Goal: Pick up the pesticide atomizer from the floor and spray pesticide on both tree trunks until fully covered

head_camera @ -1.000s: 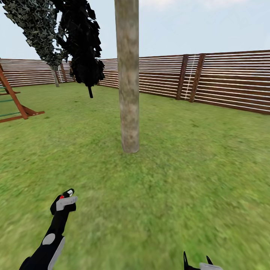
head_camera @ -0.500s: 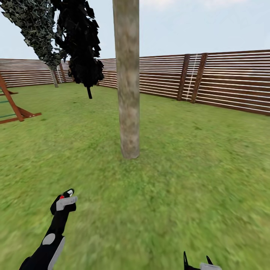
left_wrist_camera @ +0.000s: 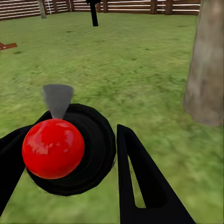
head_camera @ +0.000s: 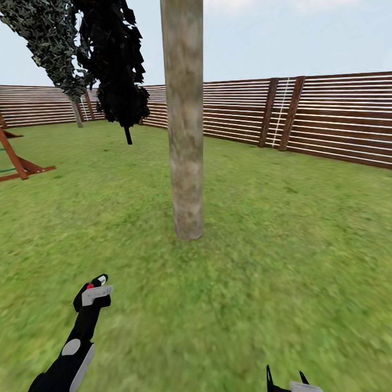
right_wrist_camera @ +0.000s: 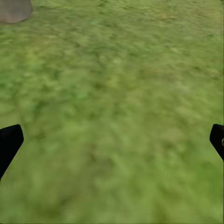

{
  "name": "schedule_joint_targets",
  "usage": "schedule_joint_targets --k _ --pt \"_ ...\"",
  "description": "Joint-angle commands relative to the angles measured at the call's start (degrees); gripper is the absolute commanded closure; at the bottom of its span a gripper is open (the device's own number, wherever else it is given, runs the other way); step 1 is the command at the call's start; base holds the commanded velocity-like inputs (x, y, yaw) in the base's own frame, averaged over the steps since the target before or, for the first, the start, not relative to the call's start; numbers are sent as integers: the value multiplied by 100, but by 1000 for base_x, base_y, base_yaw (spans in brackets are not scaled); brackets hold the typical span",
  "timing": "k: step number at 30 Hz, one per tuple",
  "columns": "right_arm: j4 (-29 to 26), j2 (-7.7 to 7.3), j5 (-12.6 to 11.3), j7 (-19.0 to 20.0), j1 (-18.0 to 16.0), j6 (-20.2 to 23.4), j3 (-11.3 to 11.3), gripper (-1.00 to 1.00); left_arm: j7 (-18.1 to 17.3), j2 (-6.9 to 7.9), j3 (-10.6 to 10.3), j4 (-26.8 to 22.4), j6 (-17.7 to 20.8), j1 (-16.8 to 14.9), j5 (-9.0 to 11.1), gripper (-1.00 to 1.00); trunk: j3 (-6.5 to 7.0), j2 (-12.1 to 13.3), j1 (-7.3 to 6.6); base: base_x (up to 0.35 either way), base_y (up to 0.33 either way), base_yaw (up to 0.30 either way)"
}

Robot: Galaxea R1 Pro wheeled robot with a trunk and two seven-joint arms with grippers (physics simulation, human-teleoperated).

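The pesticide atomizer (left_wrist_camera: 52, 148) has a black round body, a red ball top and a grey nozzle (left_wrist_camera: 57, 99). My left gripper (head_camera: 92, 291) is shut on it, low over the grass, its fingers (left_wrist_camera: 140, 182) flanking the black body. The nearest tree trunk (head_camera: 185, 120) rises pale and mottled straight ahead, a short way beyond the atomizer; the same trunk (left_wrist_camera: 207, 65) stands to one side in the left wrist view. A second tree (head_camera: 78, 111) stands far off by the fence under jagged dark foliage (head_camera: 49, 43). My right gripper (head_camera: 286, 384) hangs open over the lawn (right_wrist_camera: 112, 93).
A brown slatted fence (head_camera: 326, 114) bounds the lawn at the back and right. A red-brown wooden play frame (head_camera: 16, 160) stands at the left edge. Black foliage (head_camera: 117, 60) hangs between the two trunks. Open grass lies around the near trunk.
The whole view has shifted: the camera has come closer to the near trunk, which now looks larger with its base lower in the picture. Both arms hold the same pose.
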Motion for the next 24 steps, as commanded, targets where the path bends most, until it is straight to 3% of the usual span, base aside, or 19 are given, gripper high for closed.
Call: schedule_joint_targets --k 1,24 --pt "0 0 0 0 0 0 0 -100 -3 0 0 -1 0 0 0 100 0 0 0 342 0 0" --pt "-4 -1 0 3 0 0 1 -100 -3 0 1 -1 -4 6 -1 100 0 0 0 337 0 0"
